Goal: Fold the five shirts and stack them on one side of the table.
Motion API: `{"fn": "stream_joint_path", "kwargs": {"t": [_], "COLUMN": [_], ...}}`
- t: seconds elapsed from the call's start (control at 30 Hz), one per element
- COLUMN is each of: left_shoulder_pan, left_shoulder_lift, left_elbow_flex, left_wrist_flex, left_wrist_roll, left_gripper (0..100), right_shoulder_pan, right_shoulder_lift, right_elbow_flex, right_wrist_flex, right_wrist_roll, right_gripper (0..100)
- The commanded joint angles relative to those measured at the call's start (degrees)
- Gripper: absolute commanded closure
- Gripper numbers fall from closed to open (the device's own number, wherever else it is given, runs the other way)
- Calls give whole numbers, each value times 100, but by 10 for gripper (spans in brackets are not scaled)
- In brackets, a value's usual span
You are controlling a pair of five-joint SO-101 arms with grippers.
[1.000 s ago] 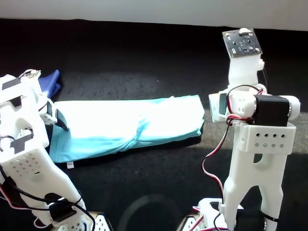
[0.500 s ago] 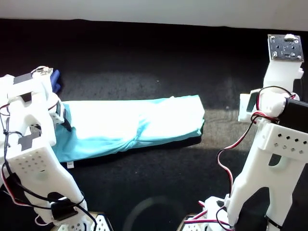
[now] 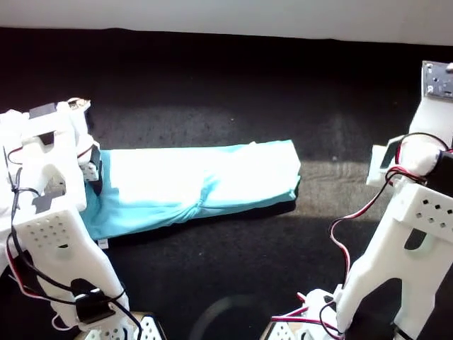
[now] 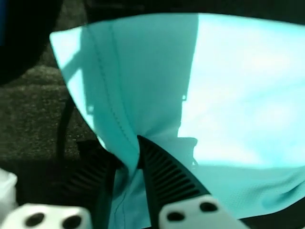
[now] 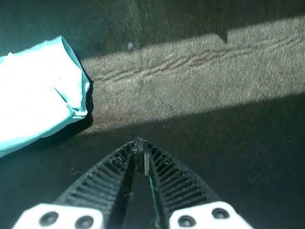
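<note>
Pinching 9 o'clock end of folded turquoise cloth shirt [image 3: 198, 185] with left gripper [image 4: 132, 143]; confirmed at left wrist, hidden from high; right gripper [image 5: 139, 145] closed, empty, at 3 o'clock.

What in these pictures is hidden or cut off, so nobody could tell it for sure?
High view: the left arm hides one end of the turquoise shirt.
High view: the picture's edge cuts off the right arm's top.
Left wrist view: the left gripper, shut on the shirt, covers the fabric beneath its fingers.
</note>
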Motion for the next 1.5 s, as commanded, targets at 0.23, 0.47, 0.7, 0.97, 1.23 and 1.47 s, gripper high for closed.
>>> {"fn": "stream_joint_path", "kwargs": {"t": [0.23,0.47,0.7,0.97,1.23,1.47], "left_shoulder_pan": [-321,840,3029,4716,4936,5499], "left_shoulder_lift": [-418,-2044,-3486,-3371,-1956,-884], "left_elbow_flex": [-1209,338,875,470,-1182,-2774], "left_wrist_flex": [1169,1178,1178,1169,905,932], "left_wrist_roll": [-141,-114,343,774,1213,1266], "left_gripper": [990,990,990,990,990,990], "right_shoulder_pan": [48,224,541,743,743,725], "right_shoulder_lift": [-2774,-3196,-3196,-3240,-3240,-3240], "right_elbow_flex": [5121,7916,8998,9613,9640,9648], "right_wrist_flex": [-2527,-4321,-5481,-6079,-6079,-6079], "right_wrist_roll": [897,1152,1152,1134,1125,1125], "right_gripper": [992,992,992,992,992,992]}}
